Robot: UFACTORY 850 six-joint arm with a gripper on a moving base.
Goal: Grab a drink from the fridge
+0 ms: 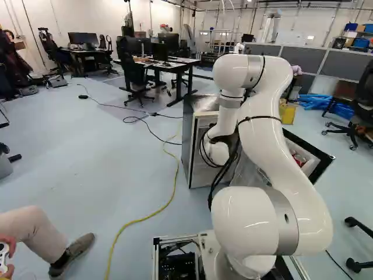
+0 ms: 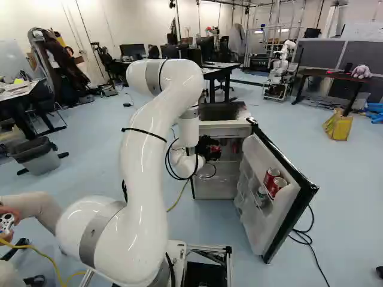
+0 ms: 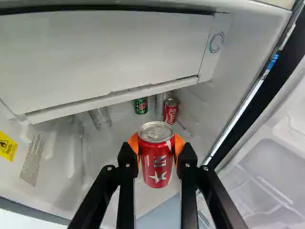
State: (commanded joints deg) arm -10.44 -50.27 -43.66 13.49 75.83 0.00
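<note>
In the right base view my gripper (image 2: 207, 147) reaches in at the front of the open fridge (image 2: 225, 130); its fingertips are hard to make out there. From the wrist, the gripper (image 3: 156, 146) is shut on a red can (image 3: 155, 164), one orange pad on each side of it. The can's silver top faces partly toward the camera. Deeper inside the fridge, beyond the held can, stand a green can (image 3: 140, 105) and another red can (image 3: 170, 112).
A white compartment (image 3: 109, 52) spans the fridge's upper part. The fridge door (image 2: 287, 206) stands open on the right, with two red cans (image 2: 276, 184) in its shelf. A yellow cable (image 1: 168, 203) crosses the floor. Another robot (image 2: 280, 72) stands far back.
</note>
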